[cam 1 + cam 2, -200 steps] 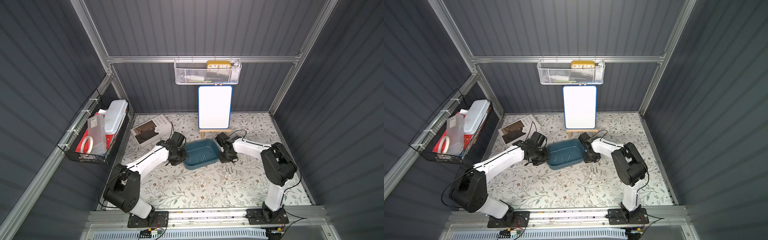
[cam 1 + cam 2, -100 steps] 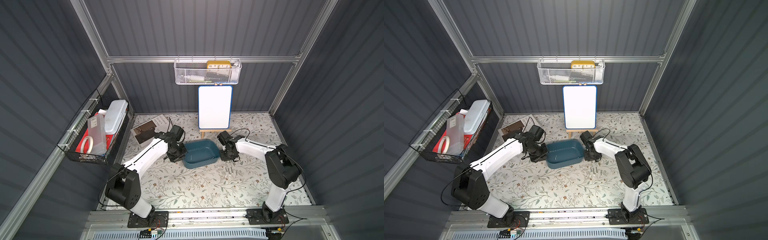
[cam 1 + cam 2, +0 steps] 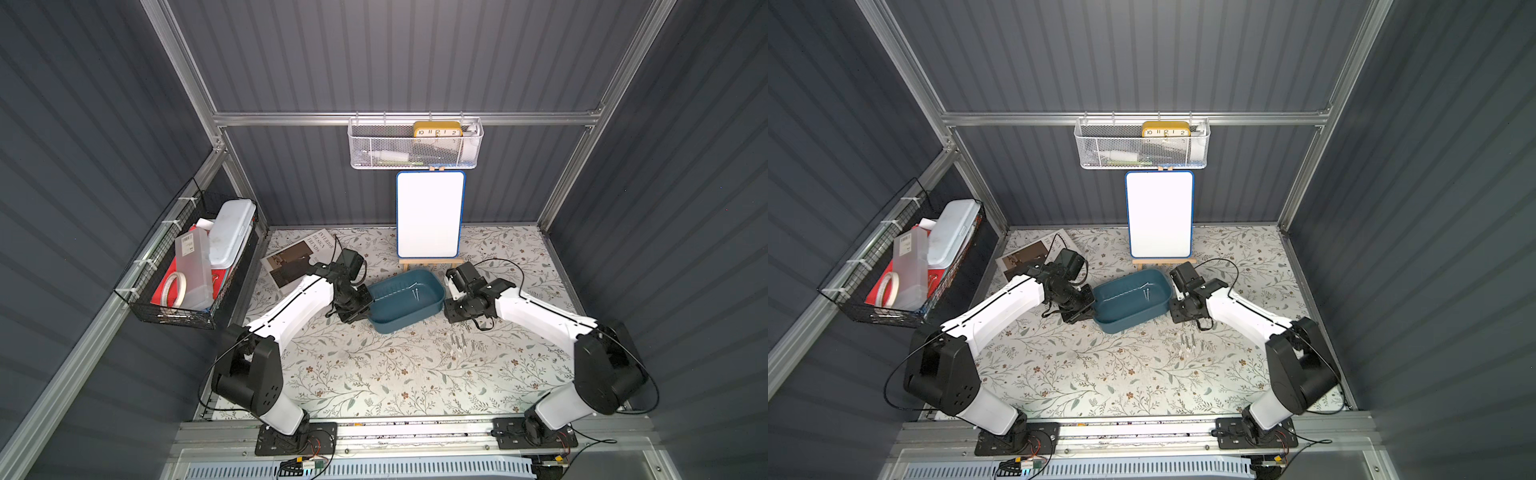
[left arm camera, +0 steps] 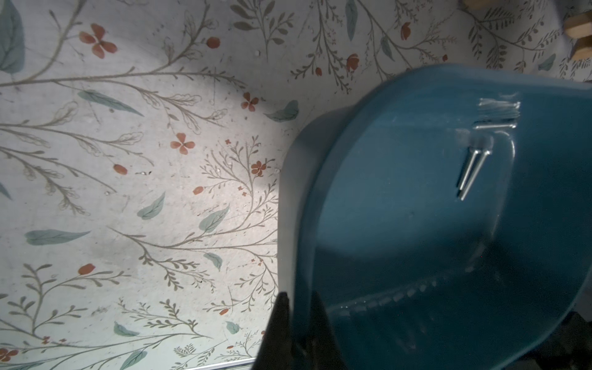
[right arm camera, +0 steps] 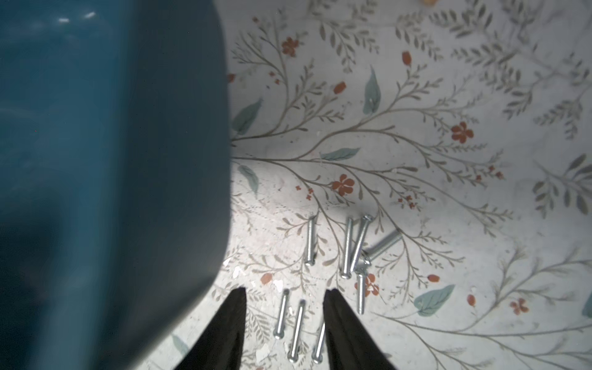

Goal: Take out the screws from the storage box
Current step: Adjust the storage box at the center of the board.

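Observation:
The dark teal storage box (image 3: pixel 390 316) (image 3: pixel 1121 318) lies mid-table between my two arms, and its left end looks a little raised. My left gripper (image 3: pixel 360 306) (image 4: pixel 298 304) is shut on the rim at that end, one finger inside and one outside. Three silver screws (image 3: pixel 415 293) (image 4: pixel 471 169) lie inside, toward the box's right end. Several more screws (image 3: pixel 459 343) (image 5: pixel 350 248) lie on the mat in front of the box's right end. My right gripper (image 3: pixel 454 311) (image 5: pixel 285 296) hangs open just above them, beside the box wall (image 5: pixel 153 160), holding nothing.
A whiteboard on a small wooden easel (image 3: pixel 430 220) stands right behind the box. A magazine (image 3: pixel 297 259) lies at the back left. A black wire basket (image 3: pixel 187 266) hangs on the left wall, and a white mesh basket (image 3: pixel 415 143) with a clock hangs on the back wall.
My right gripper's jaws have opened from shut, beside the box's right end. The left wrist has risen a little while keeping its grip on the box rim.

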Controlling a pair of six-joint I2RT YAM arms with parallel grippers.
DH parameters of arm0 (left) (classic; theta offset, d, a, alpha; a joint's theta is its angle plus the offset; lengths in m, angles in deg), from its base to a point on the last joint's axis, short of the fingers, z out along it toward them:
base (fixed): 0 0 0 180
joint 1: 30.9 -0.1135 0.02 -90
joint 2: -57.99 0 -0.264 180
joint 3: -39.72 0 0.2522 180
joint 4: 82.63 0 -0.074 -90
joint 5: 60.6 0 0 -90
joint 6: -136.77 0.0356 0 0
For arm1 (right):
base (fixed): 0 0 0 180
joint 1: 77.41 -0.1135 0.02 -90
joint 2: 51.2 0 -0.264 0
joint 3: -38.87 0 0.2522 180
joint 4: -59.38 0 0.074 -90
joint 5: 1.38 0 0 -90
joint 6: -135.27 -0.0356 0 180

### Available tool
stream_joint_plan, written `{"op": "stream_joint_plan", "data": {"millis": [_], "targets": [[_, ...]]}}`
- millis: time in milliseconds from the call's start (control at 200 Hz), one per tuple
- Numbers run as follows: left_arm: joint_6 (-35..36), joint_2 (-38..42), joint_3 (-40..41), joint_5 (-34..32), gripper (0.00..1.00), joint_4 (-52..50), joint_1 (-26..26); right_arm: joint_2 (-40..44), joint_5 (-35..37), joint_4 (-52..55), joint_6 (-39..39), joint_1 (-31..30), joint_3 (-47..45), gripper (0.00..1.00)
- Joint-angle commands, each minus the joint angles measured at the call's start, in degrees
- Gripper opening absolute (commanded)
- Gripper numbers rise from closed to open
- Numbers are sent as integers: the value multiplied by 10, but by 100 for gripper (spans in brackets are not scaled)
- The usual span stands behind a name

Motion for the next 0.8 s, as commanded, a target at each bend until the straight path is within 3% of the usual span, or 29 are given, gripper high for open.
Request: {"op": "stream_joint_plan", "data": {"millis": [0, 215, 390, 535, 795], "targets": [[11, 5, 6, 5, 0, 8, -3, 49, -54, -40, 45, -6, -15, 51], [11, -1, 10, -19, 0, 8, -4, 70, -80, -18, 85, -21, 9, 60], [8, 2, 21, -43, 0, 8, -3, 53, -86, -39, 180, -112, 20, 64], [10, 1, 37, -54, 0, 8, -4, 5, -124, -71, 230, -164, 55, 65], [12, 18, 68, -54, 0, 8, -7, -113, -175, -46, 268, -196, 153, 67]]}}
